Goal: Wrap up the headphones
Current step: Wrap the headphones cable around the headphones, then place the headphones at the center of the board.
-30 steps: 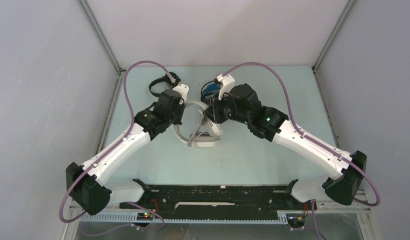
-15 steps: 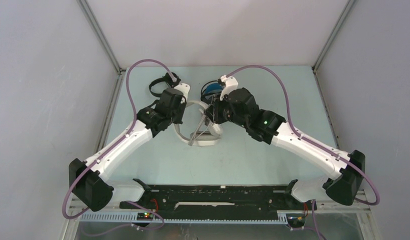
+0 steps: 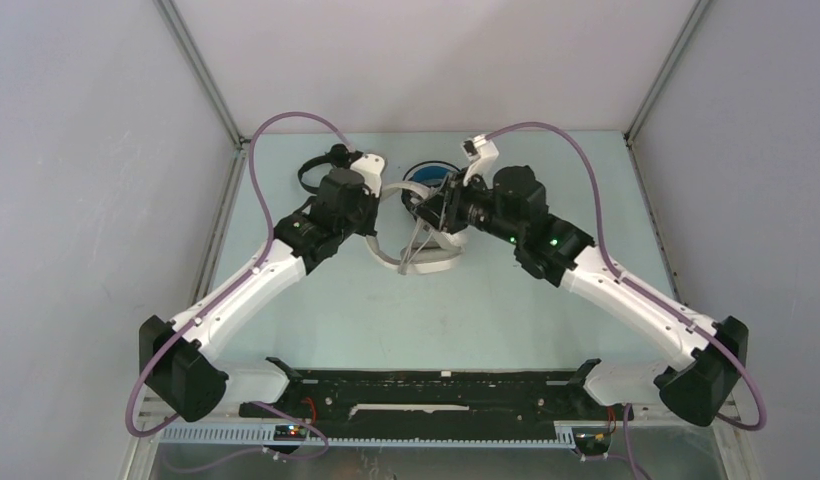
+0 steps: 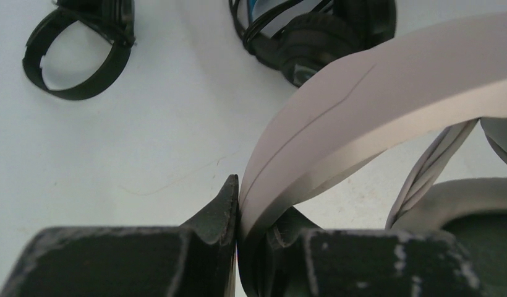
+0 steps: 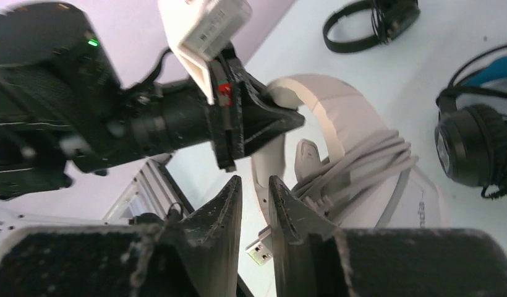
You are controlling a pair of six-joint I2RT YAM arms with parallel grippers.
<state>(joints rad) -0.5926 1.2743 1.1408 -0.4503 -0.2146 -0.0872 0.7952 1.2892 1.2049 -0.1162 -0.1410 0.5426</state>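
Note:
The white headphones (image 3: pixel 427 263) sit mid-table, their grey cable (image 5: pixel 362 162) bundled in loops around the band. My left gripper (image 4: pixel 238 204) is shut on the white headband (image 4: pixel 374 93), lifting that end. To the right of it my right gripper (image 5: pixel 255 185) stands just beside the band, jaws a narrow gap apart with nothing clamped; the cable's USB plug (image 5: pixel 261 250) hangs loose beyond them. The black pair with blue headband (image 3: pixel 426 176) lies just behind, and the small all-black pair (image 3: pixel 316 170) rests at the back left.
Grey enclosure walls (image 3: pixel 106 150) and metal frame posts (image 3: pixel 226 200) border the table on the left, right and back. The two wrists are close together over the white headphones. A black rail (image 3: pixel 436 385) runs along the near edge.
Both arms have shifted toward the back and right, dragging the white headphones with them. The right jaws have parted slightly.

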